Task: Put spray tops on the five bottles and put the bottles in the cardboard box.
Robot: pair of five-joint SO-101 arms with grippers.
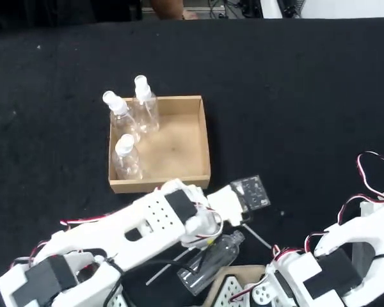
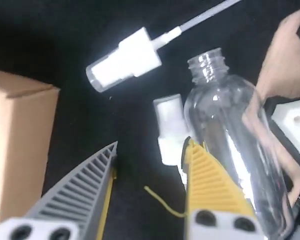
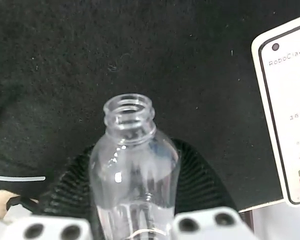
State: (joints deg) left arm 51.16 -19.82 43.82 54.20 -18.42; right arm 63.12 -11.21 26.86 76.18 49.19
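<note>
The cardboard box (image 1: 179, 153) sits mid-frame in the high view, with three capped bottles (image 1: 127, 157) standing in its left part. Just below it, the left gripper (image 2: 151, 145) hangs over the black table (image 1: 294, 96), fingers spread apart and holding nothing. A bare bottle (image 2: 230, 140) lies beside one finger, with a spray top (image 2: 125, 59) near its neck and a second spray top (image 2: 169, 127) against its side. At lower right, the right gripper (image 3: 135, 167) is clamped on another open bottle (image 3: 130, 125), near a phone (image 3: 285, 110).

Bottle (image 3: 134, 165) base cut off, apparently.
</note>
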